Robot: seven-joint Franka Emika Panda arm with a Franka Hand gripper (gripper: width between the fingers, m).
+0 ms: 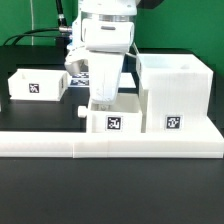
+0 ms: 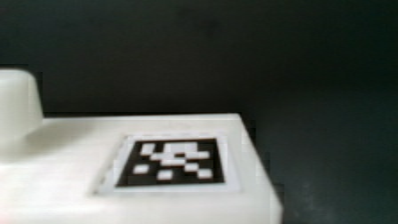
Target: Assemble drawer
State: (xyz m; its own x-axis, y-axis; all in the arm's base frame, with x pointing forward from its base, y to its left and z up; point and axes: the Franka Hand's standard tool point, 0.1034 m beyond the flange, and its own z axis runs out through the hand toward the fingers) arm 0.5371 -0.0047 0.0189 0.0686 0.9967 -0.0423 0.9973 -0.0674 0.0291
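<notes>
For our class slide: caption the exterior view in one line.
Gripper at a small tagged drawer beside the tall housing; second drawer apart.

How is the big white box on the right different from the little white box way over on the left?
The tall box stands much higher than the low box. The tall box sits right behind the white rail; the low box sits farther back, apart. Both are white with a black-and-white square tag facing the camera.
</notes>
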